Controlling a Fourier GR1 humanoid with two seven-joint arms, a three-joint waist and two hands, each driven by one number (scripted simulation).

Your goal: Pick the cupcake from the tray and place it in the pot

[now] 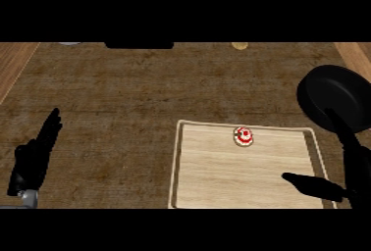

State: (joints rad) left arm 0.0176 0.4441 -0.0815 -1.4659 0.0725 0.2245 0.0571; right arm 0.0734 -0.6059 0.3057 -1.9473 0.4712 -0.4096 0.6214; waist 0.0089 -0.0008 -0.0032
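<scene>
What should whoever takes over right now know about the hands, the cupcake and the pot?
Left hand: open, resting at the view's left edge, fingers up, holding nothing.
Right hand: open, at the tray's near right corner, holding nothing.
Cupcake: on the tray, near its far edge, not touched by either hand.
Pot: beyond the tray's right corner.
Done: nothing yet.
Left: grasp the cupcake, carry it to the pot, release.

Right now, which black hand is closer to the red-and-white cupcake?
The right hand, at the pale wooden tray holding the cupcake; the left hand rests off it.
</scene>
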